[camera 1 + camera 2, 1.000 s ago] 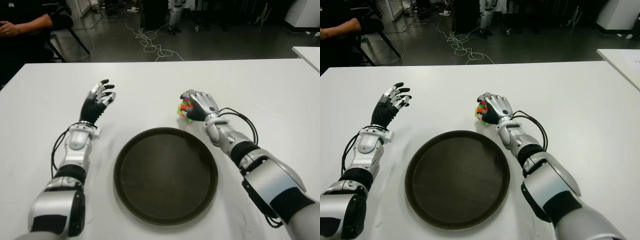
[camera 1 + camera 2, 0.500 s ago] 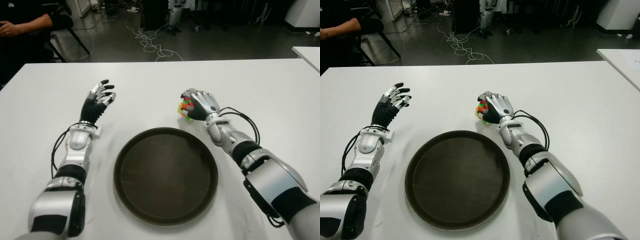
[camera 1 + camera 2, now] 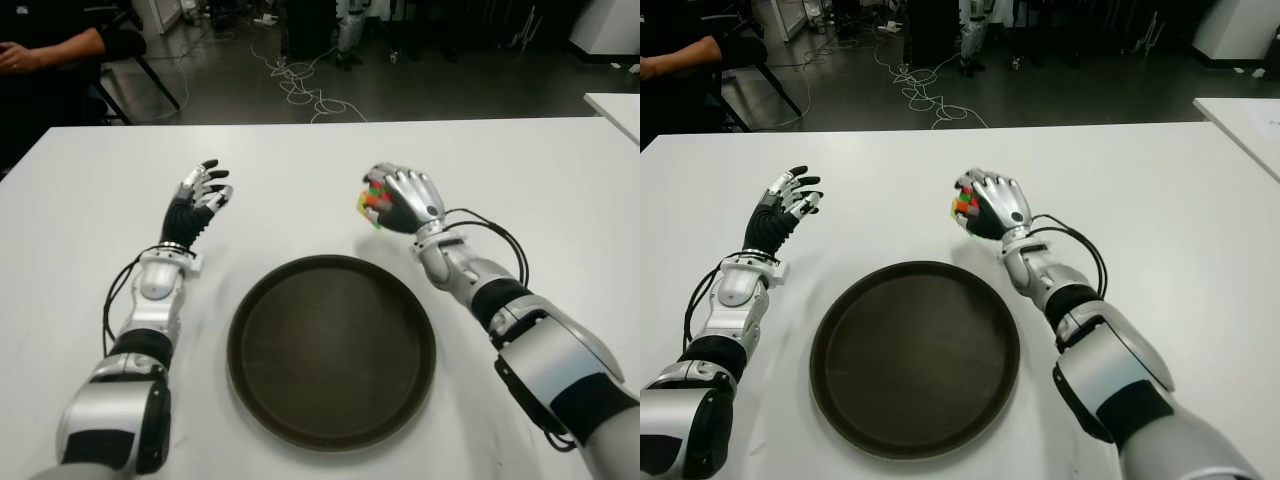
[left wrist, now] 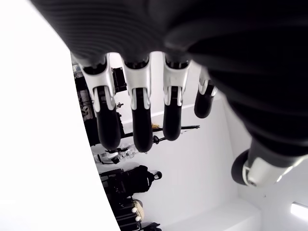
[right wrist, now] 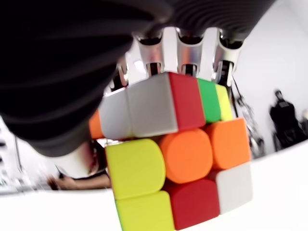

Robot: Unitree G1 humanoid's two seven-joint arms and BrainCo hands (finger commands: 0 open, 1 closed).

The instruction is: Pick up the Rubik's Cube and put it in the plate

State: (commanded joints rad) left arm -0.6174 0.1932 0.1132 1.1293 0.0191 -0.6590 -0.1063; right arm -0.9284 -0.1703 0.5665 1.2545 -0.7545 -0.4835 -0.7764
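Observation:
My right hand [image 3: 398, 200] is curled around the Rubik's Cube [image 3: 369, 205], holding it above the white table just beyond the far right rim of the plate [image 3: 331, 349]. In the right wrist view the cube [image 5: 178, 154] fills the palm, with fingers [image 5: 185, 50] wrapped over its far side. The plate is a round dark tray lying flat in front of me, with nothing in it. My left hand [image 3: 201, 196] shows to the left of the plate, fingers spread and holding nothing.
The white table [image 3: 90, 210] stretches wide on both sides of the plate. A person's arm [image 3: 50, 48] shows at the far left beyond the table edge. Cables [image 3: 300, 90] lie on the dark floor behind. Another white table corner [image 3: 615, 105] shows at the right.
My right hand has lifted the cube off the table and tilted upward slightly. The left hand has not moved.

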